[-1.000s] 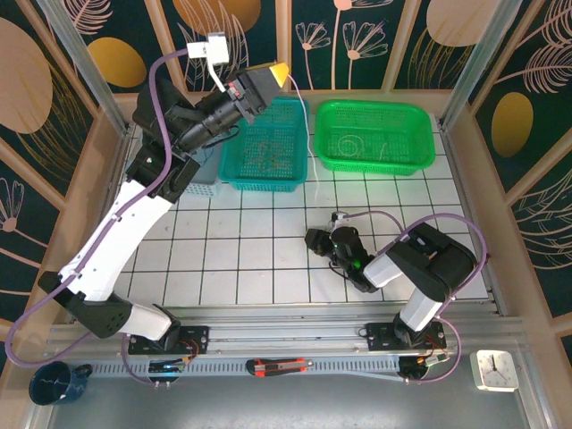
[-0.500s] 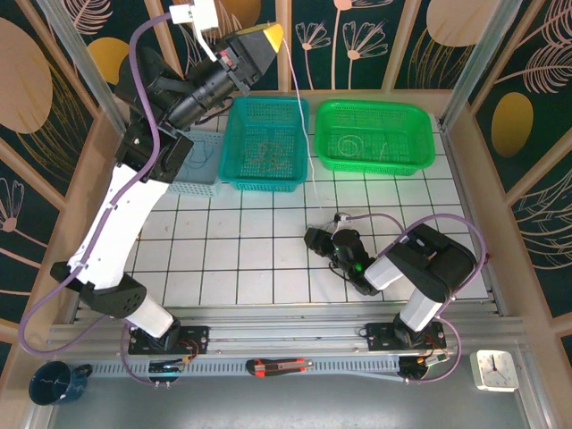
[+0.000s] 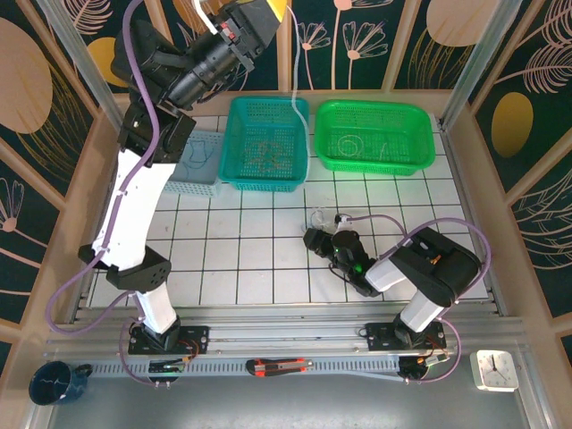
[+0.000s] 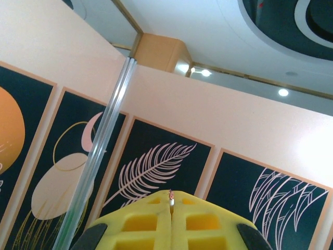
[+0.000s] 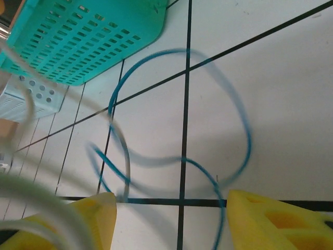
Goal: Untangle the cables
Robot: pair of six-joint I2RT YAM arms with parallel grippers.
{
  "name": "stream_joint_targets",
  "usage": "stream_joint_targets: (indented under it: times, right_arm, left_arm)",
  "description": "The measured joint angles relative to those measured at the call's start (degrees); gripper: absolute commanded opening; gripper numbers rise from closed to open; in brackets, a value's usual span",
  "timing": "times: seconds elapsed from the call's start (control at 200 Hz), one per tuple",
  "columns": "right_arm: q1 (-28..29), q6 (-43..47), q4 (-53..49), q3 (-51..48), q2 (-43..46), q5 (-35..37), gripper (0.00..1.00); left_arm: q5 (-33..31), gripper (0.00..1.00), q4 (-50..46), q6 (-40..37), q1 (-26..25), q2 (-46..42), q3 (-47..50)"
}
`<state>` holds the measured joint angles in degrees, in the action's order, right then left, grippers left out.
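My left gripper (image 3: 273, 7) is raised high above the back of the table. It is shut on the tip of a whitish cable (image 4: 170, 194), which pokes out between the yellow fingers (image 4: 145, 221). That whitish cable (image 3: 294, 63) hangs down past the teal basket toward a small loop (image 3: 320, 217) on the tiles. My right gripper (image 3: 313, 239) sits low on the table. In the right wrist view it (image 5: 171, 200) stands open, with the blue cable (image 5: 244, 135) looped on the tiles ahead and running between its fingers. A blurred whitish strand (image 5: 124, 156) crosses the blue one.
A teal basket (image 3: 265, 143) and a green basket (image 3: 374, 134) holding coiled wire stand at the back. A small pale perforated basket (image 3: 197, 165) is left of them. The teal basket (image 5: 88, 36) lies just beyond the blue loop.
The left arm has lifted further up and back, drawing the whitish cable upward. The right gripper's jaws have opened wider over the blue loop.
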<state>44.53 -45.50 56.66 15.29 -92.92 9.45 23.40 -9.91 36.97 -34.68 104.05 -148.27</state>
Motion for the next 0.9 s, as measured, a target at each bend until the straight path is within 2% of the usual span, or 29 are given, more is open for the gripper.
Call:
stream_joint_targets:
  times: [0.14, 0.265, 0.32, 0.626, 0.901]
  right_arm:
    - [0.2, 0.3, -4.3, 0.2, 1.9, 0.7, 0.50]
    - [0.2, 1.2, -7.3, 0.3, 2.5, 1.4, 0.29]
    - [0.2, 1.4, -8.3, 0.3, 2.5, 1.9, 0.26]
    - [0.3, 3.2, -11.7, 0.3, 6.4, 0.7, 0.52]
    - [1.1, 10.2, -17.2, 1.5, 19.3, -2.2, 0.59]
  left_arm:
    - [-0.1, 0.00, -1.0, -0.2, 0.2, 1.4, -1.7]
    - [-1.0, 0.00, -1.8, -0.8, 0.3, 1.7, -2.9]
    - [-1.5, 0.00, -2.4, -1.2, 0.3, 1.9, -3.9]
    - [-2.0, 0.00, -3.0, -1.9, 0.3, 2.4, -8.0]
    - [-1.3, 0.00, -3.9, -1.5, 0.3, 2.7, -8.0]
